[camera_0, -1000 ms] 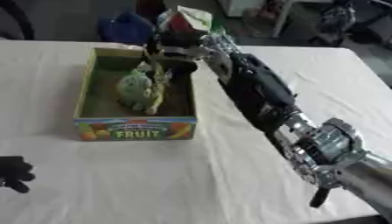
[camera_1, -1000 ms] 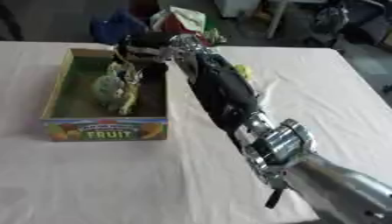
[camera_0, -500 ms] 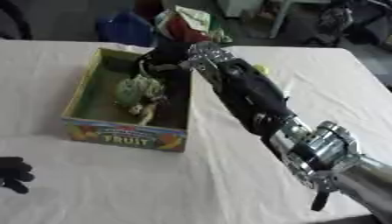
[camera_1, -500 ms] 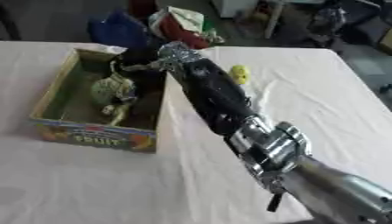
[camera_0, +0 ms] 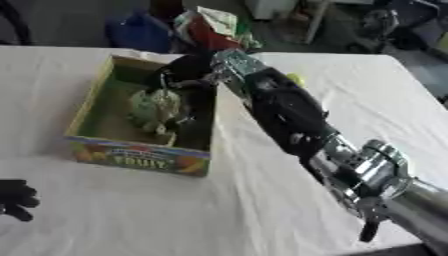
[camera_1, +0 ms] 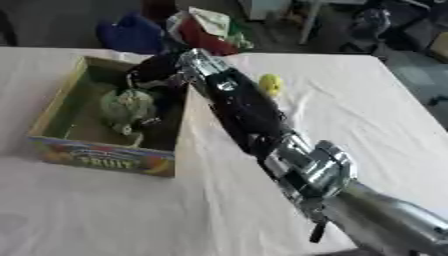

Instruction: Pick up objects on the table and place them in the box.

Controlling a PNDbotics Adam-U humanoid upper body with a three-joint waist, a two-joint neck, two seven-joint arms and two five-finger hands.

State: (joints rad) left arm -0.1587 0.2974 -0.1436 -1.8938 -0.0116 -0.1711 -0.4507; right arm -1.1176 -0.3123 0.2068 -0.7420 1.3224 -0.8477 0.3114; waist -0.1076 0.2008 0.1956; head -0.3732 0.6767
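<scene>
A cardboard fruit box (camera_0: 140, 152) stands on the white table, left of centre. Inside it lies a green, rounded thing with pale bits (camera_0: 156, 107). My right arm reaches in from the lower right, and its black hand (camera_0: 185, 70) hangs over the box's far right corner. Its fingers are relaxed and point down just above the green thing; whether they touch it is unclear. A small yellow object (camera_1: 270, 84) lies on the cloth to the right of the arm. My left hand (camera_0: 15, 198) rests open at the lower left edge of the left eye view.
The white tablecloth (camera_1: 367, 115) spreads wide to the right and in front of the box. Beyond the far table edge stand a blue bag (camera_0: 138, 31), a red and green bag (camera_0: 213, 24) and chair legs.
My right hand has lowered a little over the box's far right corner. The green thing stays lying in the box. The box has turned a little and slid nearer.
</scene>
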